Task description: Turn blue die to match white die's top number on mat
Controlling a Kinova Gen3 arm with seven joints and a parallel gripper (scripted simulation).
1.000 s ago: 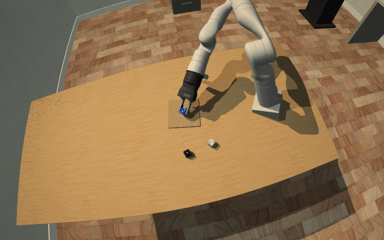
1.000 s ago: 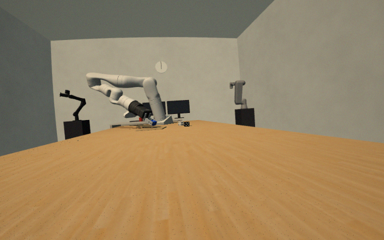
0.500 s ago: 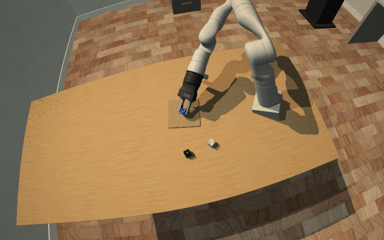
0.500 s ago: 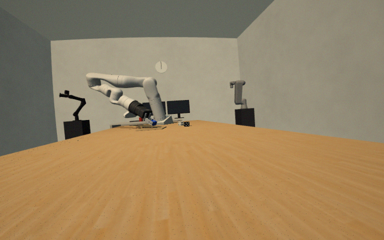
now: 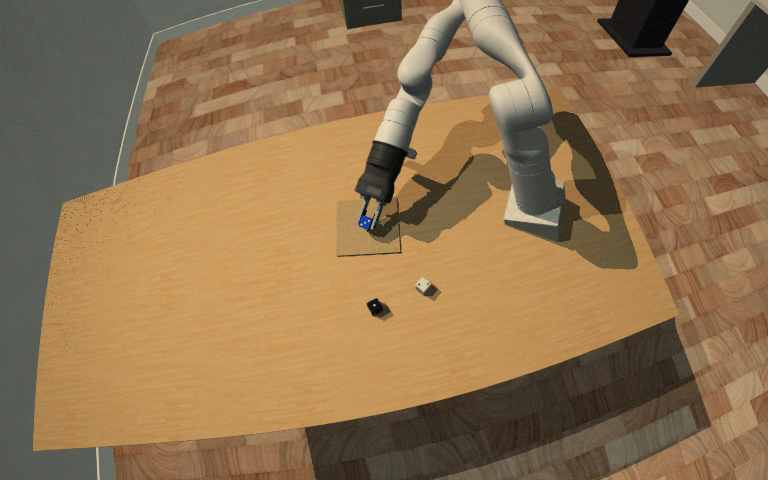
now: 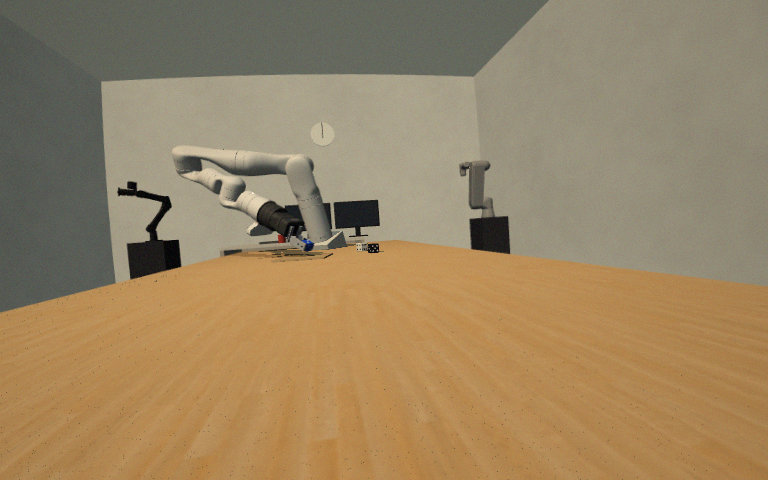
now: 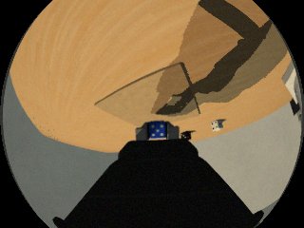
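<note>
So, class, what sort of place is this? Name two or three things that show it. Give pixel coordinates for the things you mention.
Probably a robotics lab: a white robot arm (image 5: pixel 394 121) (image 6: pixel 249 161) is mounted on a wooden table (image 5: pixel 198 316) (image 6: pixel 385 350), and two smaller arms stand on black pedestals (image 6: pixel 152 260) (image 6: pixel 489 234) behind.
</note>
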